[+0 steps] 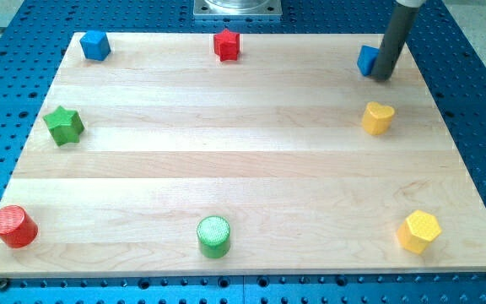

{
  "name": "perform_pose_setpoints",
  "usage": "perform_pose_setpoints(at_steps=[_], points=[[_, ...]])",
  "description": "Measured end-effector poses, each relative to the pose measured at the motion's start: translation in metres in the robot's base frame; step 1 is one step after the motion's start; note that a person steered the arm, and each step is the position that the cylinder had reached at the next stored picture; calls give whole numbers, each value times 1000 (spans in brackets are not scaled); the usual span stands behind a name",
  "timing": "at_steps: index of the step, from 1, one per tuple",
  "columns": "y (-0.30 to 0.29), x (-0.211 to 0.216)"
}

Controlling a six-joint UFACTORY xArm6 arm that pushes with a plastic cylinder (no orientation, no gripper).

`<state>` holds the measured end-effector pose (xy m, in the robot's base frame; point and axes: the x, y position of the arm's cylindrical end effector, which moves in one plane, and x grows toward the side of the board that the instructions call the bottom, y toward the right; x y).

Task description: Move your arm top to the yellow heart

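Yellow heart (378,118): worktop (226,152) right side | my tip (381,78): above heart toward view's top, touching blue block (366,60) | tool: plain rod, no jaws | advice: ease slightly heartward, stop short of contact.

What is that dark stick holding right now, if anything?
Nothing: my tip only stands against the blue block, above the yellow heart.
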<state>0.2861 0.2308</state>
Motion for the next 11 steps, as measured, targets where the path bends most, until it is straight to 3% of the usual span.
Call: perform_pose_setpoints(at_steps=[1, 2, 3, 4, 5, 6, 8, 9, 11], points=[[-5, -21], [-7, -12], [-16, -45], [-16, 2], [-118, 41], [-159, 49], [-157, 51], [-44, 71], [-29, 71]])
